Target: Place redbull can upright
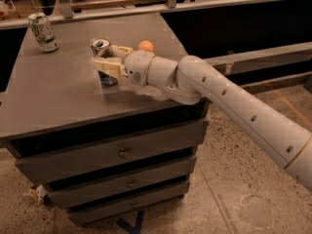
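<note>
The redbull can [101, 47] stands upright on the grey cabinet top [58, 96], towards the back middle; its silver top faces up and its lower blue part shows under the fingers. My gripper [104, 57] reaches in from the right at the can's mid height. Its cream fingers [108, 67] lie on the near and far sides of the can and are opening around it. The can's base rests on the cabinet top.
A white-and-green can [43, 31] stands upright at the back left corner. A small orange round thing [145, 46] lies just behind my wrist. The cabinet has several drawers [122, 152] below. A rail [170, 4] runs behind the cabinet.
</note>
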You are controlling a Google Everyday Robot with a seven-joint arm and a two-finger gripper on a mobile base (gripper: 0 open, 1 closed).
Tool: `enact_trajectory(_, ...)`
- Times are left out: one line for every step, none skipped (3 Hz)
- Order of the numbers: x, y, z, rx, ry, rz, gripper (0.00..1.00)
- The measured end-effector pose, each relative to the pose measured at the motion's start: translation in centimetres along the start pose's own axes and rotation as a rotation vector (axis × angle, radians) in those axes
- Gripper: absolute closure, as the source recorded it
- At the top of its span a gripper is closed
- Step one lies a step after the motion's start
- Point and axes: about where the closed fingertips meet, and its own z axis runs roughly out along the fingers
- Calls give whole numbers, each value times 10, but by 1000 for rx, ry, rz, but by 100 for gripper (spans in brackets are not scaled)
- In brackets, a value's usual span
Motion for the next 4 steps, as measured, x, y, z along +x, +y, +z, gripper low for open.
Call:
enact_trajectory(-3,0,-2,-7,5,-9,0)
enact_trajectory(-5,-1,-5,-16,15,-19,0)
enact_trajectory(-6,-2,-13,-42,48,-55,0)
enact_trajectory(-2,-9,-34,-47,118,-99,0)
